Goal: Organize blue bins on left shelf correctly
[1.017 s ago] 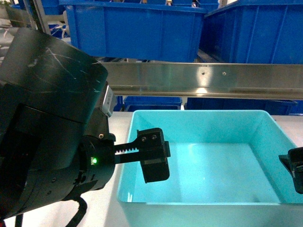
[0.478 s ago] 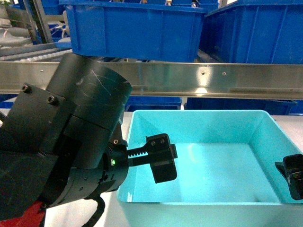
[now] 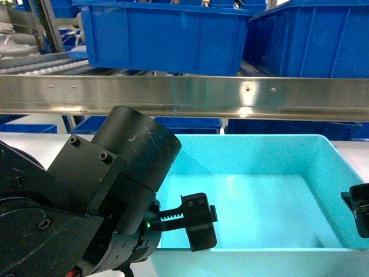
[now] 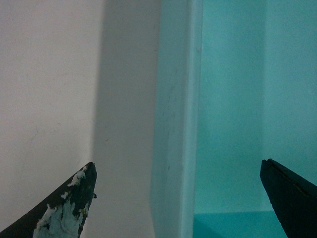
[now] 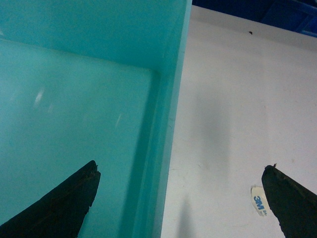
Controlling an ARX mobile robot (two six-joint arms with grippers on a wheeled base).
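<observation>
Turquoise bin [image 3: 271,190] resting on the pale worktop [image 3: 34,141], directly in front of the steel rail [image 3: 230,95] of the left shelf [image 3: 323,98], with royal-blue crates [image 3: 173,34] on the tier above and more blue crates [image 3: 187,124] glimpsed beneath the rail. Left gripper [image 4: 181,198] poised over the bin's left wall, jaws spread wide: one black finger outside on the worktop side, scuffed with white at the tip, the other inside above the bin floor, neither touching the plastic in the left wrist view. Same arm in the head view filling the lower left, a green light lit on its body, one toothed finger [image 3: 199,228] reaching over the bin's near left corner. Right gripper [image 5: 183,198] likewise straddling the bin's right wall [image 5: 171,124], jaws wide apart, one finger over the bin interior and one over the worktop, beside a small white sticker [image 5: 258,202]. Only a black edge of it [image 3: 360,210] visible at the right border of the head view. Bin interior bare, with light glare on its floor.
</observation>
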